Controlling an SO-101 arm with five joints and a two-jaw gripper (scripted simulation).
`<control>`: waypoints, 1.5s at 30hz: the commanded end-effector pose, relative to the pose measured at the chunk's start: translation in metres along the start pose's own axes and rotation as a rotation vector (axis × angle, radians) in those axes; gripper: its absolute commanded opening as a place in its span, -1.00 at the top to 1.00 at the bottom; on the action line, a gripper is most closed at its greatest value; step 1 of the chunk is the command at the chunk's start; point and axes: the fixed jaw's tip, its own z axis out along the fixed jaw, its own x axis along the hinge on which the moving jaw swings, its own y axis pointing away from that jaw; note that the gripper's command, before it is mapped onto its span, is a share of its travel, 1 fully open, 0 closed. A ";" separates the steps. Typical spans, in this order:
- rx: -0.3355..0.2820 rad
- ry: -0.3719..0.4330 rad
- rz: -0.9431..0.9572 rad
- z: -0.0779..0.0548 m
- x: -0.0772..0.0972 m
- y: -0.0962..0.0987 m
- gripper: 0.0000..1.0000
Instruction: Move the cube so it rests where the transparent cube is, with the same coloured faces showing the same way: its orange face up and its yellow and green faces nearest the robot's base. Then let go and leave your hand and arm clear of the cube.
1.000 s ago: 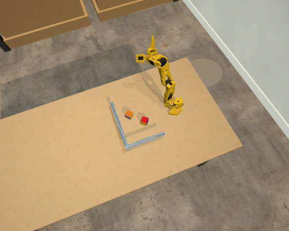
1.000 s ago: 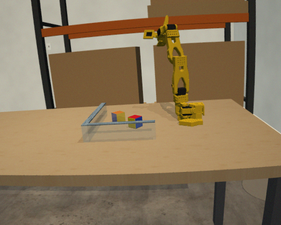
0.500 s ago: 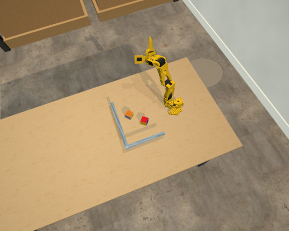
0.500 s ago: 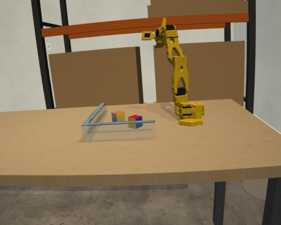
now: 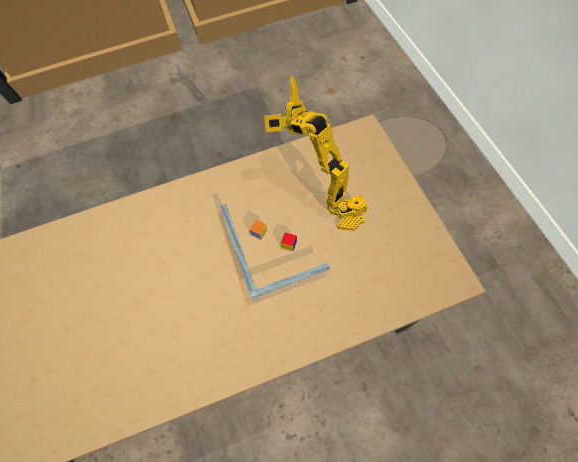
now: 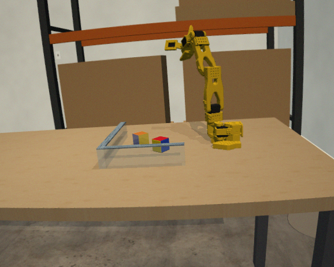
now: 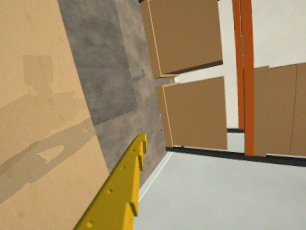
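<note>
Arm raised, cube untouched on the table.

The gripper (image 6: 186, 46) is spread wide and holds nothing, high above the table (image 6: 249, 179). The cube (image 5: 289, 241) sits red face up inside the L-shaped rail (image 5: 241, 252), just beside the transparent cube (image 5: 257, 229), well apart from the arm's base (image 5: 352, 221).

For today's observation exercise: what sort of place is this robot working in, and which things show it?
Probably a warehouse or workshop: a steel shelf rack with an orange beam, big brown boxes, a bare concrete floor and a plain wooden worktable.
</note>
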 end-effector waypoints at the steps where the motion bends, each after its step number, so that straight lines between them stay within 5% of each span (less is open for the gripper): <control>1: 0.048 -0.044 0.005 -0.011 -0.008 -0.005 -0.87; 45: -0.334 -0.162 -0.058 0.007 -0.062 0.080 -0.58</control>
